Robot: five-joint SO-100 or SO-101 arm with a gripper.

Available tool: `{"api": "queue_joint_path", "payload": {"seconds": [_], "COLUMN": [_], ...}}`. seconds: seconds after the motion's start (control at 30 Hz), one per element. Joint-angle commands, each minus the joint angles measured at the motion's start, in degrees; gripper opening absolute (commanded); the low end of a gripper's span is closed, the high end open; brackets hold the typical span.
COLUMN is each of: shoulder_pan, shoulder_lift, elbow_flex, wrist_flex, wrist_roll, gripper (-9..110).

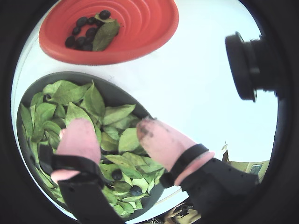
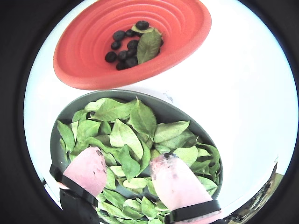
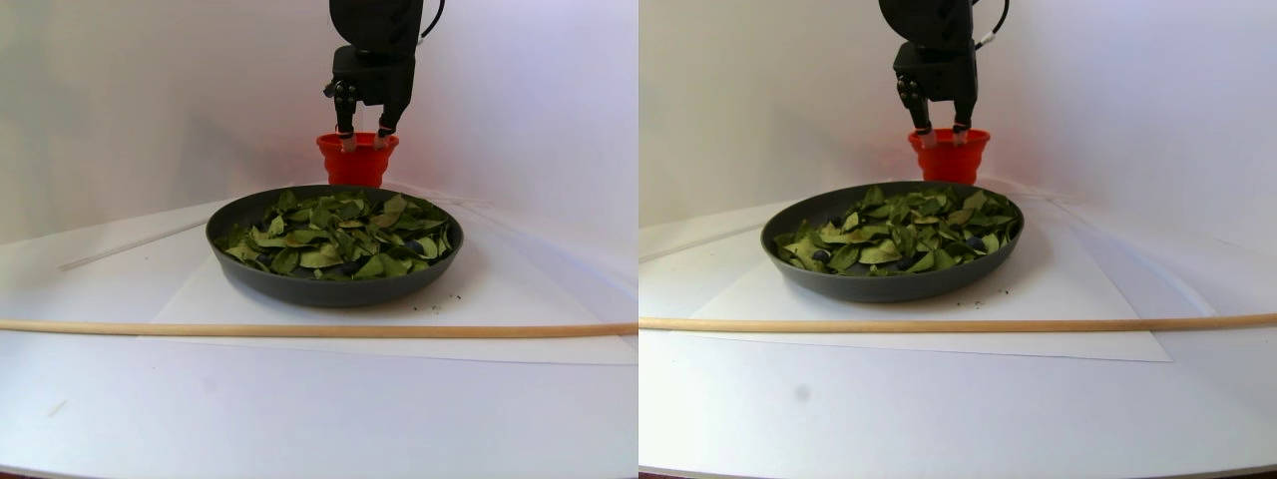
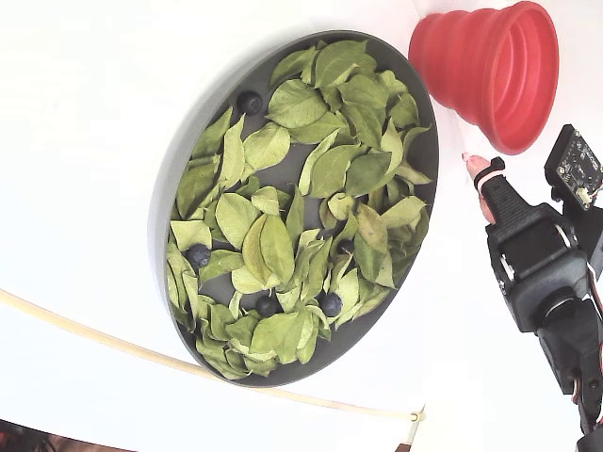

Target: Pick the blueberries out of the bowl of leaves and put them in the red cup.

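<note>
1. While my gripper (image 2: 128, 170) hangs just beyond the bowl (image 2: 182, 116), its two pink-padded fingers (image 1: 80, 137) stand spread apart with nothing between them.
2. Both wrist views show the leaves (image 2: 122, 135) through the gap between my fingertips; the stereo pair view shows my gripper (image 3: 361, 140) raised clear of the bowl (image 3: 329, 284), level with the red cup's (image 3: 356, 165) rim.
3. Green and yellow-green leaves (image 4: 283, 202) fill the bowl (image 4: 419, 141) almost from rim to rim.
4. Blueberries (image 4: 198, 256) are left among them: in the fixed view one lies at the bowl's upper edge, one near its left side, and two near its lower edge, partly under leaves.
5. A wrist view catches two of these berries (image 1: 117, 174) in the bowl (image 1: 117, 91), close to my fingers and half tucked beneath leaf edges.
6. Just beyond the bowl's far rim stands the red cup (image 2: 88, 46), near the bowl; whether the two touch I cannot tell.
7. Seen from the fixed camera, the cup (image 4: 471, 61) sits beside the bowl's upper right edge.
8. Inside the red cup (image 1: 149, 28) lies a cluster of dark berries (image 2: 122, 49) together with one green leaf (image 2: 148, 45), which leans against the berries.
9. A thin wooden rod (image 3: 299, 329) lies across the white table (image 3: 299, 419) on the bowl's near side, apart from it.
</note>
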Motion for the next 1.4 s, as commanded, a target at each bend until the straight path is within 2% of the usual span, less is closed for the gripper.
{"api": "queue_joint_path", "payload": {"seconds": [0.0, 1.37], "shoulder_pan": [1.67, 5.27], "shoulder_lift": [10.28, 15.29], "elbow_flex": [-0.09, 14.94], "wrist_flex": [0.44, 5.27], "wrist_roll": [0.44, 3.52], "gripper": [18, 17]}}
